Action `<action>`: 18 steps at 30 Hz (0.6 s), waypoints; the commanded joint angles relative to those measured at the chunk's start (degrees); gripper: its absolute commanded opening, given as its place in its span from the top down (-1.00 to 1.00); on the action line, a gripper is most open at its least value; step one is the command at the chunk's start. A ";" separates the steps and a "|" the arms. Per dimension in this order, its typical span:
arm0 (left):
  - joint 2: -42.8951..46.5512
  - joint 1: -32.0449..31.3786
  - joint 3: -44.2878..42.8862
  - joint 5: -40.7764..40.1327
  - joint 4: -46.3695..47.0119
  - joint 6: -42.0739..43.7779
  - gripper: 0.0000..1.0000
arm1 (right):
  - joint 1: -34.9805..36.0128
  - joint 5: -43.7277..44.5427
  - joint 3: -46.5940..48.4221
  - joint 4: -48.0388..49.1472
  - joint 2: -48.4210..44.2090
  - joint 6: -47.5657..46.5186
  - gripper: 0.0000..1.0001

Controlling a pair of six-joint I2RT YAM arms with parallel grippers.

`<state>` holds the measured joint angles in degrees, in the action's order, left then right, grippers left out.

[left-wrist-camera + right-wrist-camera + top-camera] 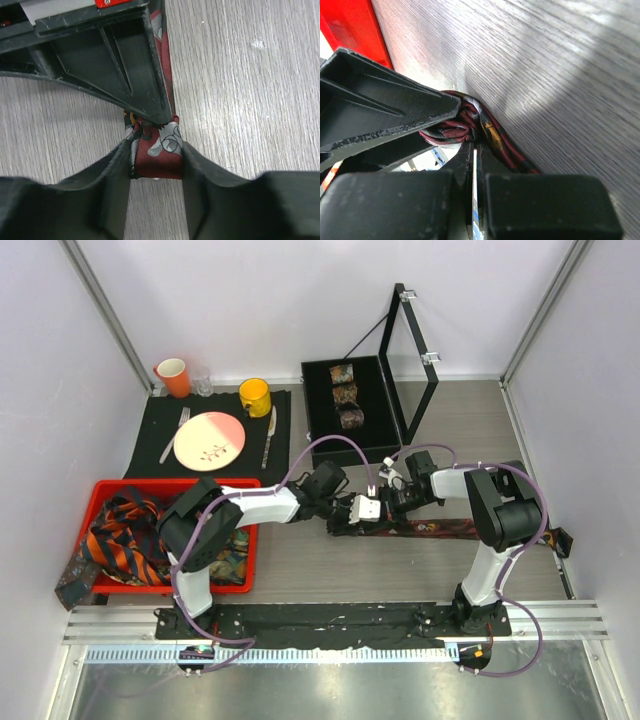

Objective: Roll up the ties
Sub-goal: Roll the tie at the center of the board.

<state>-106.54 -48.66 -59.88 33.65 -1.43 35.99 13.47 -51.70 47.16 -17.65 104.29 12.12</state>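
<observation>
Dark red patterned tie [445, 528] lies flat on the wood table [330, 575], long axis running right from its coiled end [160, 142]; left gripper [156, 157] pinches the coil's sides; right gripper [472, 150], fingers pressed together, meets its core.

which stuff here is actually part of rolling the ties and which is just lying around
For the job: dark red tie, left gripper, right gripper, loose ties in the red bin, rolled ties in the black case.
Just lying about: plate, orange cup, yellow mug, glass, fork, knife, black mat.
</observation>
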 commanded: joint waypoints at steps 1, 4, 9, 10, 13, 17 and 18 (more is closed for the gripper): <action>-0.42 -0.29 -1.47 -0.42 -0.85 -1.34 0.32 | -0.29 6.53 0.30 -0.19 1.71 -1.93 0.98; 0.54 -0.29 -0.95 -1.30 -2.95 -2.15 0.64 | -0.20 6.26 0.66 -0.80 0.75 -1.40 0.98; 2.91 -0.20 1.86 -2.44 -6.82 -0.92 0.91 | -1.16 1.71 1.88 -3.35 -2.86 1.93 0.66; 3.01 -0.29 2.30 -2.71 -7.35 -0.40 0.92 | -1.43 1.00 2.06 -3.97 -3.82 2.55 0.62; 3.18 -0.20 3.19 -3.32 -7.71 -0.13 0.95 | -2.84 -0.06 3.38 -6.87 -7.08 3.08 0.60; 2.74 -0.20 3.45 -3.50 -7.62 -0.39 0.96 | -3.46 2.04 2.68 -7.31 -7.35 3.97 0.61; 2.74 -0.12 3.63 -3.50 -7.53 -0.39 0.97 | -3.46 2.83 2.33 -7.22 -6.56 3.53 0.62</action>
<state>-104.38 -48.77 -58.02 31.73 -4.73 35.05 10.28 -51.27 48.66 -23.24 98.76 15.05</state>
